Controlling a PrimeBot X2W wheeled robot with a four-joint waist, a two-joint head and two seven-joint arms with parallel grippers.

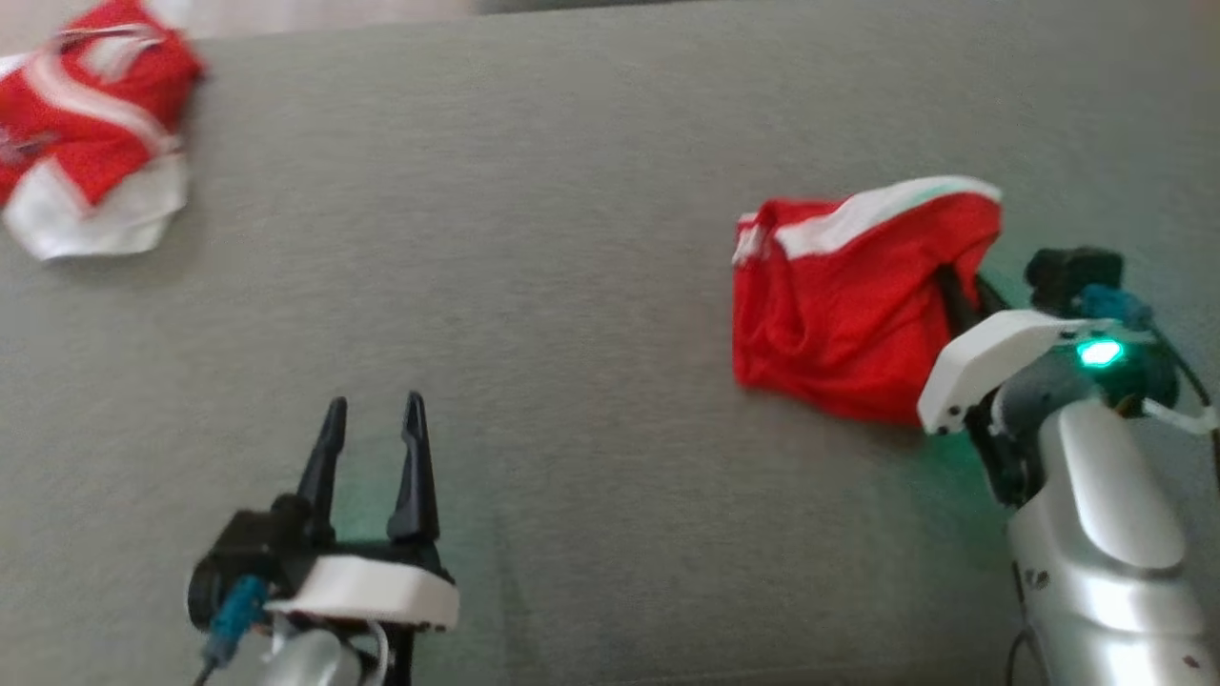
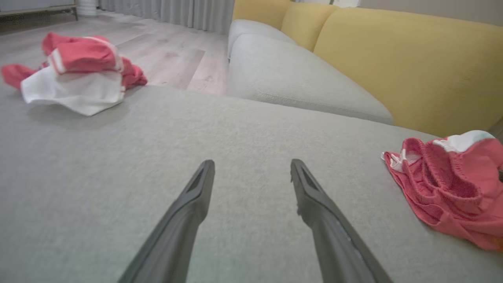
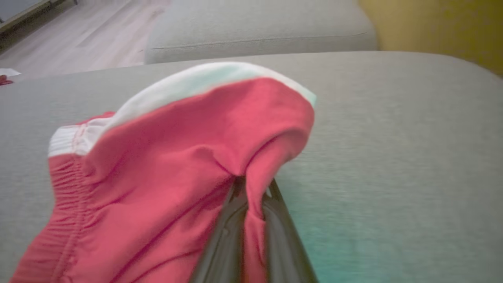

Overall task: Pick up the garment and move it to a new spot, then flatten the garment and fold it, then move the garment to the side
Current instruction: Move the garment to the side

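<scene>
Clenching right claw (image 3: 253,186) on a thin fold of the crumpled red-and-white fabric garment (image 1: 839,305), with left claw (image 1: 374,405) gaping idle, possibly risking slippage when lifting.

The garment (image 3: 157,177) hides the right gripper (image 3: 252,193) at its fingertips

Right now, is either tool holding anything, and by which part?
The right tool is shut on the red garment, pinching a fold at the edge nearest that arm. The left tool is open and empty.
</scene>
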